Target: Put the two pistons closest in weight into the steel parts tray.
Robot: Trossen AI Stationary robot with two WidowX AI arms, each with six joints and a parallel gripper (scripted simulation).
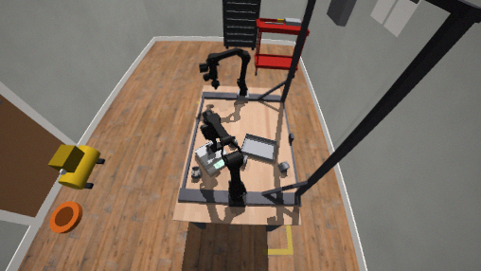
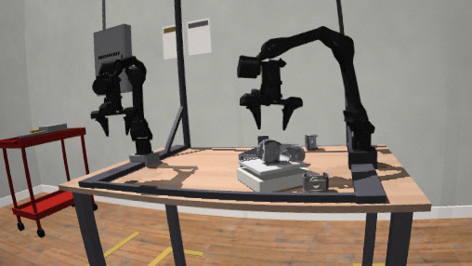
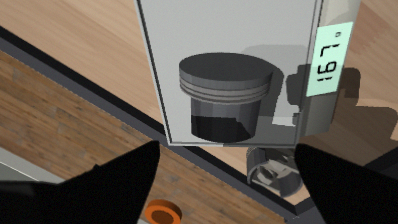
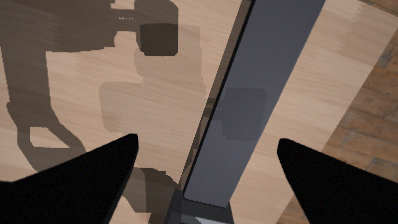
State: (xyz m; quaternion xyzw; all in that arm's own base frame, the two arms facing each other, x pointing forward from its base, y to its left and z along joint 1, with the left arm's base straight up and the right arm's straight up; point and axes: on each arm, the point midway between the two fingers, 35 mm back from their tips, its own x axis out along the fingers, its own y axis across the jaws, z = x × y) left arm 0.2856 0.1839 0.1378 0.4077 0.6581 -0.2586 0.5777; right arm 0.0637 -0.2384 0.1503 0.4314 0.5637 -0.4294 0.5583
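Wooden table [image 1: 265,118] [image 2: 209,160] [image 3: 75,45] [image 4: 165,75], grey walls [image 1: 189,19] [image 2: 279,28], plank floor [image 1: 142,118] [image 2: 209,232] [image 3: 50,105] [image 4: 382,100]

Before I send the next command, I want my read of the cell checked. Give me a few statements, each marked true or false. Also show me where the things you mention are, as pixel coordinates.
1. The left hand [image 1: 215,147] [image 2: 271,128] [image 3: 226,149] is gripping a piston. False: it is open above the scale [image 1: 206,167] [image 2: 265,180] [image 3: 200,25].
2. A piston [image 2: 269,151] [image 3: 225,90] stands on the scale. True.
3. The tray [image 1: 258,147] holds two pistons. False: none shows in it.
4. The right hand [image 1: 215,86] [image 2: 117,134] [image 4: 208,143] is open. True.
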